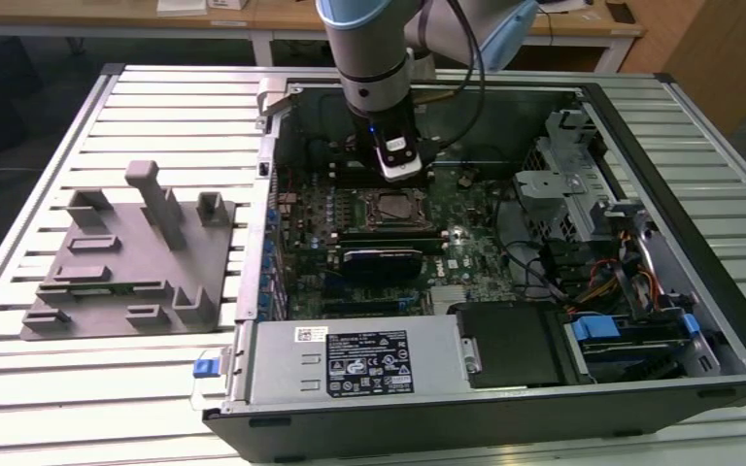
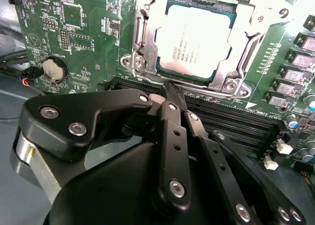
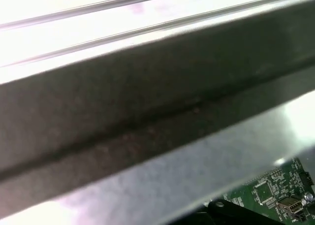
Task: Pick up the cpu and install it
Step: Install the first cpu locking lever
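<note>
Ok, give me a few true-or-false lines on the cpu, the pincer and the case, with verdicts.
1. The cpu lies in the socket frame. True.
2. The pincer holds the cpu. False: its fingers meet, empty, beside the socket.
3. The case lies open on the table. True.
4. The grey fixture sits inside the case. False: it sits on the table, at the exterior view's left of the case.

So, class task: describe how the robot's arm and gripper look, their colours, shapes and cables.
The arm is a silver-grey tube with a pale blue joint cap; a black cable runs beside it. A black wrist section carries a small blue light and a white block. In the second wrist view, the gripper is matt black, built of flat linkage bars joined by silver screws, narrowing to slim fingertips.
</note>
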Tool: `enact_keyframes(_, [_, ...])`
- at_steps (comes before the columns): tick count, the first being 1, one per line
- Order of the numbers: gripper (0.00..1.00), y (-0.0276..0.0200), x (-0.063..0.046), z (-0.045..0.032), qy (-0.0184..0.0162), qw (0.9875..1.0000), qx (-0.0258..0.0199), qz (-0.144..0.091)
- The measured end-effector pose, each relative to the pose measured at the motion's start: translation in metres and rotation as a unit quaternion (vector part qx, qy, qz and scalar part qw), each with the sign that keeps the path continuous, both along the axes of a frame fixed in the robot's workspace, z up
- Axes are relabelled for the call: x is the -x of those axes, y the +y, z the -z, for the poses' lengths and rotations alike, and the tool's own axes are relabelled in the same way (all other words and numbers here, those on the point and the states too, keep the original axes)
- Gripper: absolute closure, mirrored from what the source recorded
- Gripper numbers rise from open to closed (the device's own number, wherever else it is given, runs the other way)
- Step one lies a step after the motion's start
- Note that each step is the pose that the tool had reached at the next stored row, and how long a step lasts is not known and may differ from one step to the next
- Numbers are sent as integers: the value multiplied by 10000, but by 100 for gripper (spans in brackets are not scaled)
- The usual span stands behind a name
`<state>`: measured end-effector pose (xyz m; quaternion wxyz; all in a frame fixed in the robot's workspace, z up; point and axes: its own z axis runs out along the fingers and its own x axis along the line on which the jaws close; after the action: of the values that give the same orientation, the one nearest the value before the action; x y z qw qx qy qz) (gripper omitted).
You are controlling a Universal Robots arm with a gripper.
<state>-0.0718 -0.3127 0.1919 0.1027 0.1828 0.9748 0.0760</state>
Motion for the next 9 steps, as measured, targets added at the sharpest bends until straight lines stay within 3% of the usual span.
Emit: enact_keyframes(9, [89, -12, -39, 8, 1, 10000, 0, 0])
